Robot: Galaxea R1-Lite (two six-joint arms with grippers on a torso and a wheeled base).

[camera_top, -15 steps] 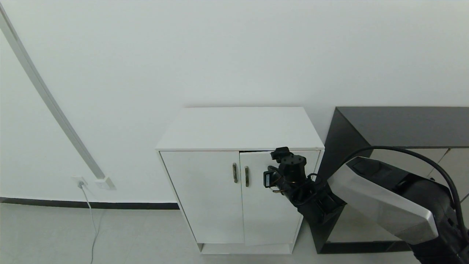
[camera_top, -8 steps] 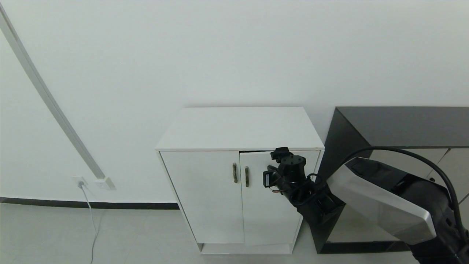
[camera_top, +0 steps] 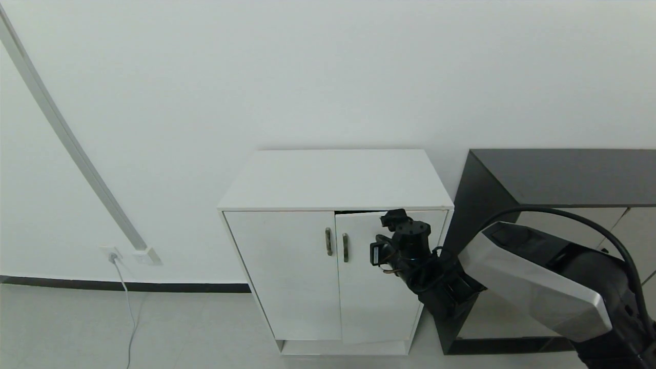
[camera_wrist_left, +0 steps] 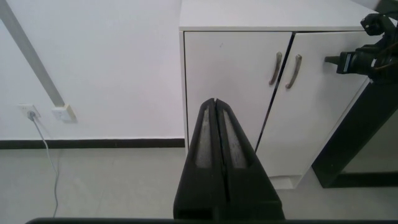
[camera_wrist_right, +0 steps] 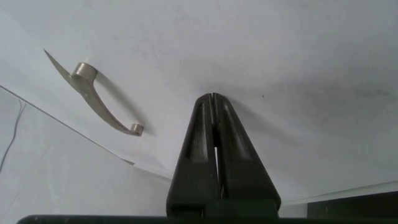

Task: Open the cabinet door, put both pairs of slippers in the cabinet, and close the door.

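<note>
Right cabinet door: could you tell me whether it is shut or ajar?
Slightly ajar: the right door shows a dark gap above it.

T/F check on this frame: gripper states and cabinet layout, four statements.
1. The right gripper is clamped on the right door handle. False: it is shut on nothing, beside the handle.
2. The left gripper is shut. True.
3. The white cabinet has both doors swung wide open. False: the left door is closed, the right door at most a crack ajar.
4. A dark cabinet stands on the white cabinet's right. True.
</note>
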